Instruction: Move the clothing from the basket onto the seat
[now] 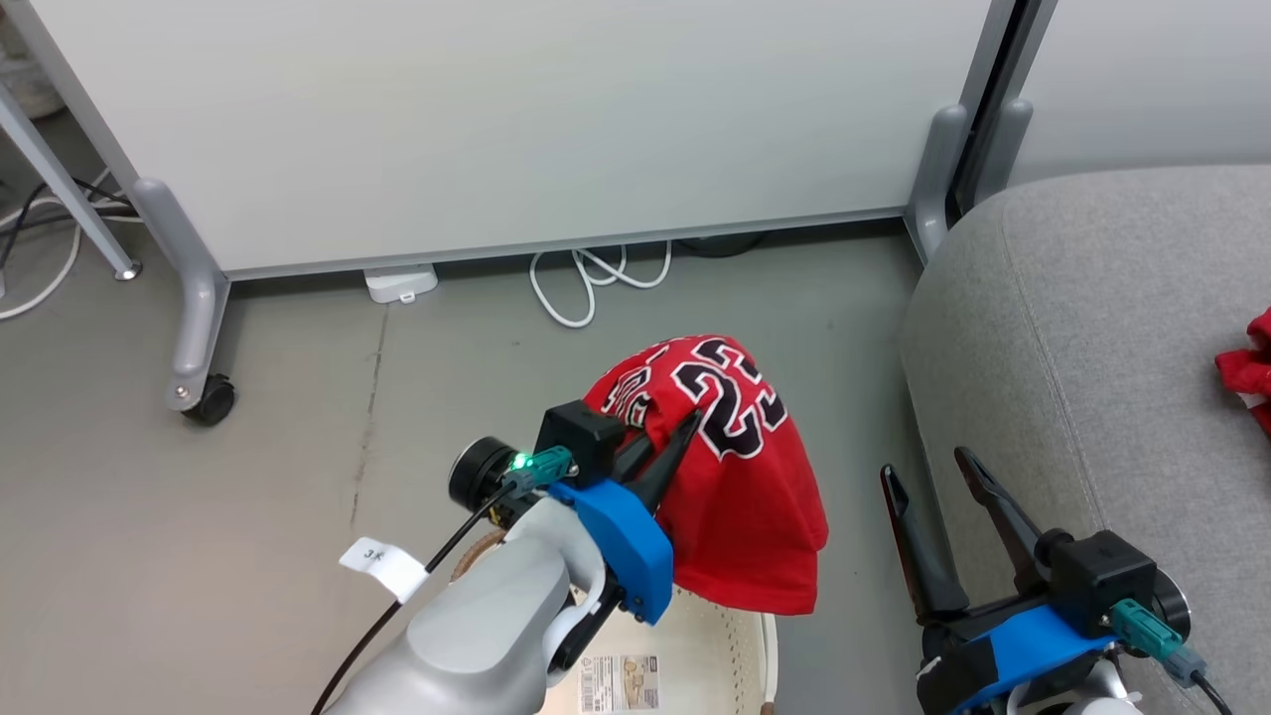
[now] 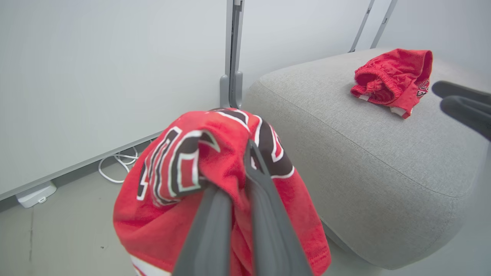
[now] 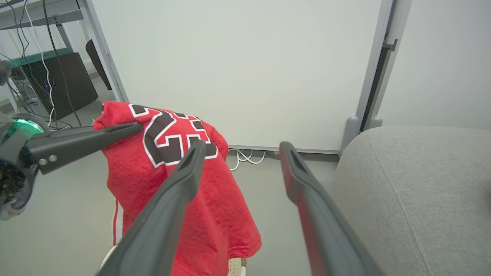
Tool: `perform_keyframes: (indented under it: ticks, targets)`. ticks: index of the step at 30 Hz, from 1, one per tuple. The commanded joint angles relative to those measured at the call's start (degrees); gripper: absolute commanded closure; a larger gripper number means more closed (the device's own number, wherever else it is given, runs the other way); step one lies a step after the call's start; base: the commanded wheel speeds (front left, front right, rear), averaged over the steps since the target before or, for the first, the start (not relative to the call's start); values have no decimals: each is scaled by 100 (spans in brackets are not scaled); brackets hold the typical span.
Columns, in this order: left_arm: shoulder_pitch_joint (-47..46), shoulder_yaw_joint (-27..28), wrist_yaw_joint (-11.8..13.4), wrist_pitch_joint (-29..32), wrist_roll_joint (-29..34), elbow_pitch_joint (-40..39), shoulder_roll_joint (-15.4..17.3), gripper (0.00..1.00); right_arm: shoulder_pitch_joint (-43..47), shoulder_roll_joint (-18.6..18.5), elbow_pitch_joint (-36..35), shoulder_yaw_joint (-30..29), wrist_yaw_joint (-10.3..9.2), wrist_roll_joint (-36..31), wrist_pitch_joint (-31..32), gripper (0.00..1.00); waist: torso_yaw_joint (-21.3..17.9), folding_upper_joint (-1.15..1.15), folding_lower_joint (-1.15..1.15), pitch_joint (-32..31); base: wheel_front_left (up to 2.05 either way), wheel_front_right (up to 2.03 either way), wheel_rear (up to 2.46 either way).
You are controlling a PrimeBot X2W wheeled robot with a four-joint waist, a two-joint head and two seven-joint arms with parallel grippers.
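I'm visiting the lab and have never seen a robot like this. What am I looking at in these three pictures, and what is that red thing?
It is a wheeled robot with two arms, each ending in a gripper with two long dark fingers. One picture comes from a camera on its head, looking down; the other two come from cameras on its wrists, looking along the fingers. The left gripper is shut on a red jersey with black-and-white numbers, held in the air above a cream-white basket on the floor. The right gripper is open and holds nothing. To the robot's right is a big grey seat; another red garment already lies on it. Behind stand white panels on wheels, with cables on the floor.
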Motion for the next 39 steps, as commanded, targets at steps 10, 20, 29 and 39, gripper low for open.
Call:
perform_keyframes:
  ticks: [10, 20, 29, 39]
  targets:
    - [-570, -462, 134, -23, -432, -435, -1, 100, 211, -1, 25, 91, 3, 72, 118, 0, 7, -1, 1, -309, 0, 0, 0]
    - [-980, -884, 321, 1, -807, -678, -2, 100, 266, -1, 17, 143, 3, 82, 204, 0, 27, -1, 1, -440, 0, 0, 0]
    - [-1141, -1149, 444, -16, -1061, -747, -2, 100, 267, -1, 19, 189, 3, 101, 235, 0, 40, -1, 1, -487, 0, 0, 0]
    - [-1170, -1306, 495, -29, -1226, -736, -2, 100, 195, -1, 70, 213, 3, 130, 280, 0, 18, -1, 1, -438, 0, 0, 0]
